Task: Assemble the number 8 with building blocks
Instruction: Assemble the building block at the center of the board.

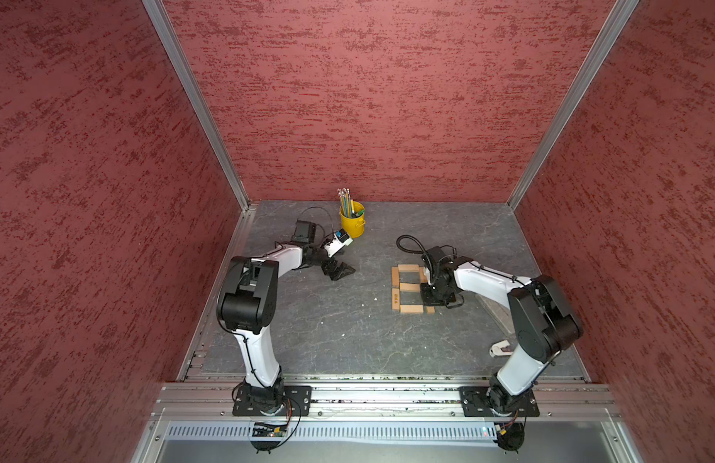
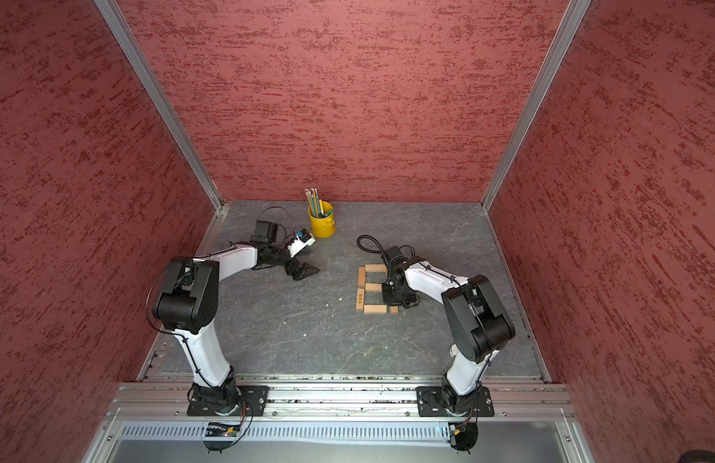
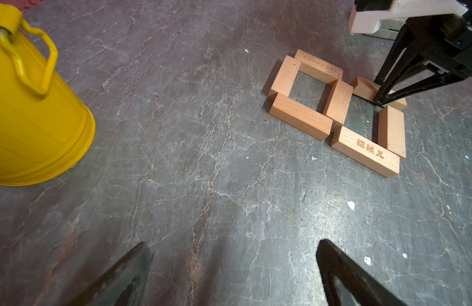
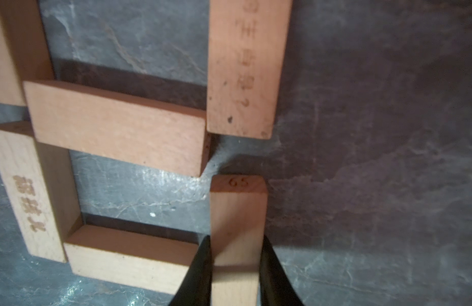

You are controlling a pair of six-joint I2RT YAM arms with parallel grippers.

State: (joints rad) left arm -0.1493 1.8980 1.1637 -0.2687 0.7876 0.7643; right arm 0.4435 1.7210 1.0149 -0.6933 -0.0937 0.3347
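The building blocks form the number 8 [image 1: 408,287] on the grey slab, right of centre in both top views [image 2: 374,287]. Its far loop is closed by four tan blocks [image 3: 299,120]. A lettered block [image 4: 31,209], a middle crosswise block [image 4: 118,129] and a near crosswise block [image 4: 129,259] line the near loop. My right gripper [image 4: 236,243] is shut on the block [image 4: 239,212] at that loop's right side, low at the slab, with a small gap to the block beyond it [image 4: 245,66]. My left gripper [image 3: 233,246] hovers open and empty, well left of the figure [image 1: 344,272].
A yellow pencil bucket [image 1: 352,219] stands at the back, close behind my left gripper [image 3: 31,119]. A small white scrap [image 1: 500,348] lies by the right arm's base side. Red walls close in the slab on three sides.
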